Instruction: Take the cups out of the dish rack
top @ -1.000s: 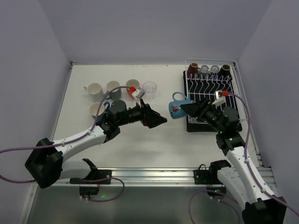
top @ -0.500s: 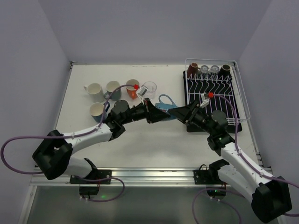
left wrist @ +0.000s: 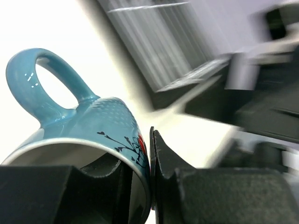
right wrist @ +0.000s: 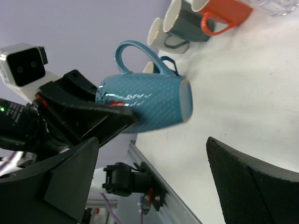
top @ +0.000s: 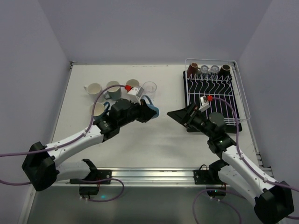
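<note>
Left pincer point(top: 148, 112) is clamped on the rim of the blue mug point(top: 152, 111): one finger inside the mouth, the other against the outer wall point(left wrist: 140, 154). The mug lies on its side in the grip, handle up, base pointing away from the pincer toward the right arm.

Right pincer point(top: 176, 116) has its jaws wide apart with nothing between them. It faces the mug's base across a short gap, no contact.

Dish rack point(top: 210, 93) sits directly behind the right pincer. Two brown cups point(top: 192, 68) and two clear glasses point(top: 204, 70) stand along the rack's end farthest from that pincer.

On the counter point(top: 163, 140), just beyond the left pincer: a clear tumbler point(top: 150, 87) and an orange mug point(top: 132, 84), partly hidden. Further to its outer side: a grey mug point(top: 112, 87), a cream mug point(top: 95, 88) and a cream cup with blue handle point(top: 98, 109) beside the left forearm.
</note>
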